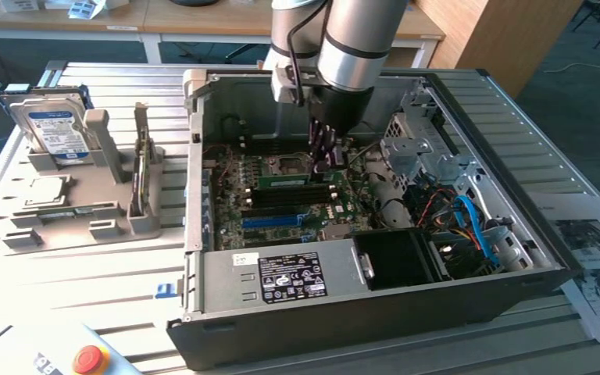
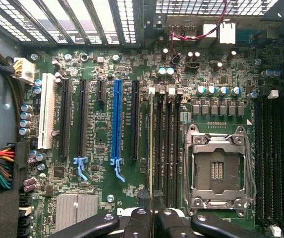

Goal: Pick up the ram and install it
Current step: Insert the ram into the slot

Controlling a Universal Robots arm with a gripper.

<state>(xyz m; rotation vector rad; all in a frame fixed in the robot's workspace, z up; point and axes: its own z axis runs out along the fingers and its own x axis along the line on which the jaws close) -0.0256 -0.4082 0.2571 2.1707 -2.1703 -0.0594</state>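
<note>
On slatted metal table [image 1: 71, 273], computer case [image 1: 383, 312] with ram [image 1: 282, 181]

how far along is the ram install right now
Done: the ram is picked up and inside the case, edge-on at a memory slot beside the empty processor socket. In hand: the fingers are shut on it. Left: seating it; I cannot tell if it is pressed home.

Arm [image 1: 355, 35] stands near-vertical over the open computer case [image 1: 383, 312], toward its far wall. Wrist points straight down. Gripper [image 1: 324, 155] is low inside the case, fingers [image 2: 139, 224] pinched narrow on the ram [image 1: 282, 181], gripped at one end.
</note>
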